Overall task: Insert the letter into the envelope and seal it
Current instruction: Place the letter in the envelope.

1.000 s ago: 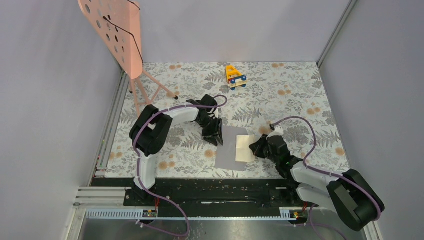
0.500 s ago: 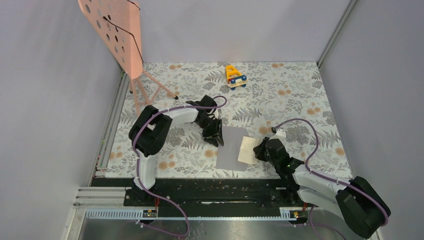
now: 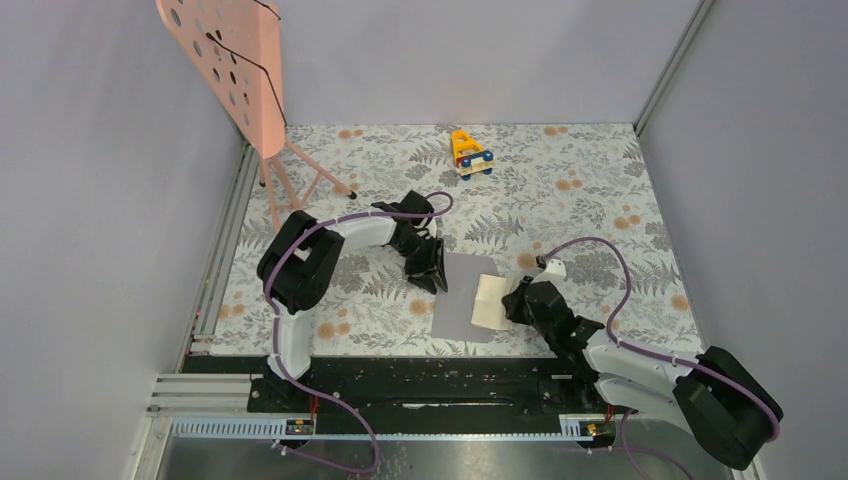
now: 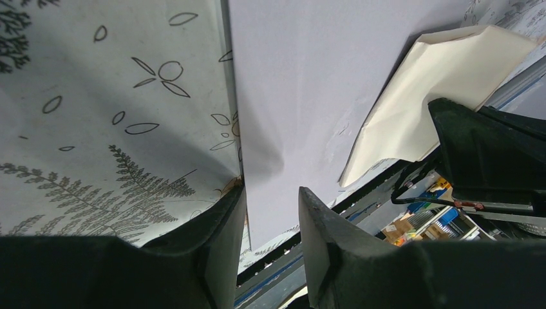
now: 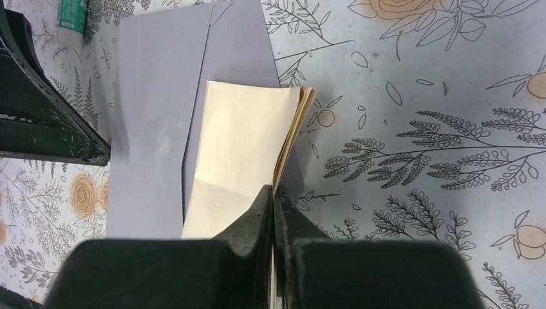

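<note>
**Top external view: folded letter gripped at the envelope's right edge**

We see the grey-lilac envelope (image 3: pixel 458 310) lying flat on the flower-printed table (image 3: pixel 600 180), near its front edge and between the two arms. The cream letter (image 3: pixel 489 303), folded, lies over the envelope's right part, and its right edge juts past the envelope onto the table.

The right gripper (image 3: pixel 512 305) reaches in from the right. In the right wrist view its jaws are pressed together on the middle of the letter's right edge, with the folded layers fanning slightly at the far corner. From that view we cannot tell whether the letter's left edge has slipped under the envelope's paper or only lies on top.

The left gripper (image 3: pixel 432 275) sits low at the middle of the envelope's left edge. In the left wrist view its fingers (image 4: pixel 216 238) stand a narrow gap apart, and the envelope's left edge runs into that gap. The paper between them looks flat on the table, so we see nothing pinched there.

Well apart at the back of the table stands a small yellow toy (image 3: pixel 470 152) with blue wheels. A pink perforated panel (image 3: pixel 235 60) on thin legs stands at the back left corner.
</note>
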Tool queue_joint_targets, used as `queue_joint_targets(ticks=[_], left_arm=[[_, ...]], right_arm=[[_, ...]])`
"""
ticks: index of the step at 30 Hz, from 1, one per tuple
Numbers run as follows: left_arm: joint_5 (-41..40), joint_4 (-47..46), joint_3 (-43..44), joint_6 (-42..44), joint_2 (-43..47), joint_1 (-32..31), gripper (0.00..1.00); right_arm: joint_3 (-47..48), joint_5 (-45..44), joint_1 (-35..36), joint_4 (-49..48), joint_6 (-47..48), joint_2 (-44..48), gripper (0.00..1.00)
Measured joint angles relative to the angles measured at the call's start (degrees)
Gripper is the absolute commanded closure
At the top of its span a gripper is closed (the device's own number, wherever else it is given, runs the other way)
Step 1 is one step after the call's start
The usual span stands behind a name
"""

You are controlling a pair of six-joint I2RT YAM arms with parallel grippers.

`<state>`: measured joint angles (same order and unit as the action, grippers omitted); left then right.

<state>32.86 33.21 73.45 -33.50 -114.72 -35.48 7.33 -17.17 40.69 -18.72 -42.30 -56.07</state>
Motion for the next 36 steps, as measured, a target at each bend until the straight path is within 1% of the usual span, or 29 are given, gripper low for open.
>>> queue_joint_targets(ticks=[12, 18, 22, 26, 32, 36], left_arm=[[0.94, -0.87, -0.92, -0.66, 0.26, 0.00, 0.63], [0.52, -0.57, -0.98, -0.59, 0.94, 0.00, 0.63], [0.31, 0.00, -0.98, -0.48, 1.03, -0.02, 0.63], [0.26, 0.17, -0.98, -0.33, 1.03, 0.00, 0.63], [0.22, 0.33, -0.96, 0.33, 1.03, 0.00, 0.63], [0.17, 0.42, -0.96, 0.55, 1.03, -0.02, 0.63]], right_arm=[[0.46, -1.44, 1.18, -1.22, 0.04, -0.11, 1.00], [3.13, -2.99, 1.25, 1.20, 2.64, 0.83, 1.00], [7.19, -1.86, 1.29, 5.75, 6.43, 0.96, 1.00], [11.52, 1.42, 1.29, 11.13, 9.09, 1.44, 1.00], [14.23, 6.16, 0.74, 18.97, 9.60, 1.55, 1.00], [15.34, 9.86, -1.70, 23.69, 8.79, -0.44, 1.00]])
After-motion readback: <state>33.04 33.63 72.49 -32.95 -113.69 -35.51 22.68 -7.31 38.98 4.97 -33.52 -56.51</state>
